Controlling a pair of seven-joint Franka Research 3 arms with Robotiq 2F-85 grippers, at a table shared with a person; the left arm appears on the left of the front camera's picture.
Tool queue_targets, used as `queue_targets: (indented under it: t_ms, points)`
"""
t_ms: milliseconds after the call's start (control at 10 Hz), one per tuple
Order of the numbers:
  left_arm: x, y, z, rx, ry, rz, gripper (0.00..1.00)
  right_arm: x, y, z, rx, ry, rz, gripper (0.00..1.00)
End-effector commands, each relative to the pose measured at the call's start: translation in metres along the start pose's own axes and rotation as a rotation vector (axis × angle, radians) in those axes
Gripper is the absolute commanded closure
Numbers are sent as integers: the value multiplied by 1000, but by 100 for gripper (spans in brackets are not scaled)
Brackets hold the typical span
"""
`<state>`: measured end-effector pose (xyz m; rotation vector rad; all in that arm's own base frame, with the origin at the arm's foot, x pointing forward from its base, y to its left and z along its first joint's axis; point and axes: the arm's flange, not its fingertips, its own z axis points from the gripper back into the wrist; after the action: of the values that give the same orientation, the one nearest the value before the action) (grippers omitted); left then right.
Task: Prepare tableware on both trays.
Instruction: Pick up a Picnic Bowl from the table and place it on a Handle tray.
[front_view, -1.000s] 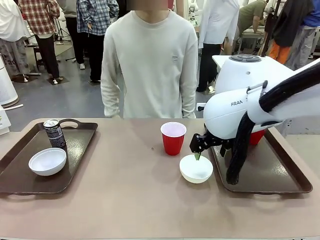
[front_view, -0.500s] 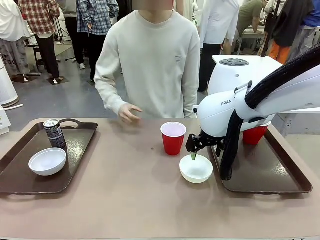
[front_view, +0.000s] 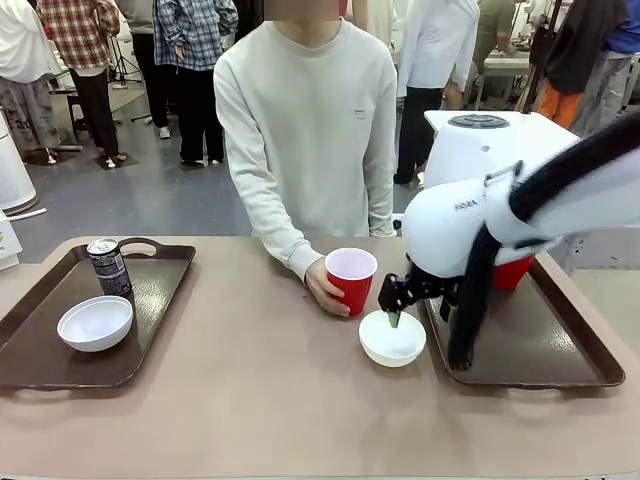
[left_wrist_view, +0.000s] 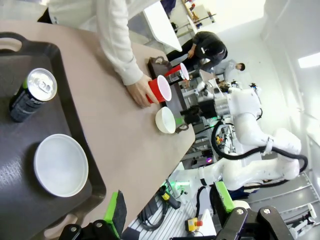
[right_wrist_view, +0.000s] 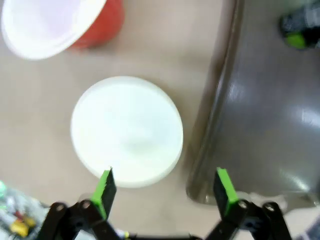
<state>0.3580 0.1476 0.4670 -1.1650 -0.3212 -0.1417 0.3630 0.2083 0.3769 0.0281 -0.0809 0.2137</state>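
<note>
we see right gripper (front_view: 393, 312) pointing straight down, jaws wide, over the bowl (front_view: 392, 342) | person's hand (front_view: 325, 290) wrapped round red cup (front_view: 351, 277) at bowl's 11 o'clock | left gripper (left_wrist_view: 170, 201) wide too

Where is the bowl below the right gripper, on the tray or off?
Off: the bowl sits on bare table beside the right tray.

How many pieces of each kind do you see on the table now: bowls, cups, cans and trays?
White bowls: 2
Red cups: 2
Cans: 1
Brown trays: 2
Total: 7
</note>
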Motion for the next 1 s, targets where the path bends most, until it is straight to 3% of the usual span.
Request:
queue_targets:
  t_ms: [0,900]
  points:
    - [-1,-1,1,-20,-14,-14,8,-79,-15,44,-3,-38,51,0]
    - [-1,-1,1,-20,-14,-14,8,-50,-16,26,12,-22,26,0]
